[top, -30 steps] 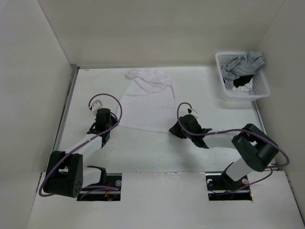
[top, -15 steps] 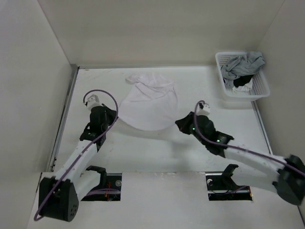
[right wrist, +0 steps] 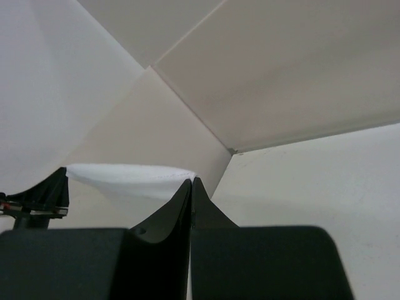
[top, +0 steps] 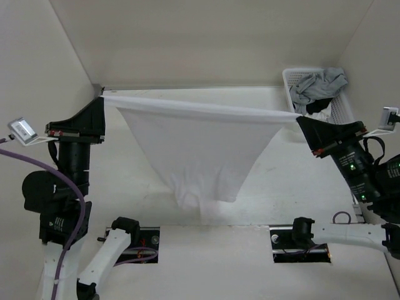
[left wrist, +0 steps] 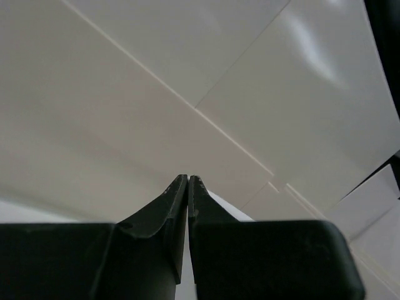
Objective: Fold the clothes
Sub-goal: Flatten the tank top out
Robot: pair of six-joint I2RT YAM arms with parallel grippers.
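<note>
The clothes point(top: 200, 150), a thin white garment, hang in the air, stretched taut by one edge between my two grippers. The cloth narrows downward and its bunched lower end point(top: 187, 199) reaches near the table's front. My left gripper point(top: 102, 95) is raised at the far left, shut on one corner. My right gripper point(top: 299, 120) is raised at the right, shut on the other corner. In the right wrist view the white edge point(right wrist: 131, 177) runs left from the shut tips point(right wrist: 192, 180). In the left wrist view a sliver of white cloth point(left wrist: 225, 209) shows behind the shut tips point(left wrist: 188, 179).
A white basket point(top: 341, 116) with a grey garment point(top: 319, 84) and a small black garment point(top: 319, 106) stands at the back right, just behind the right gripper. White walls enclose the table on the left, back and right.
Both arms have risen and swung apart, lifting the white garment off the table and pulling it taut. The right gripper shut on its corner.
</note>
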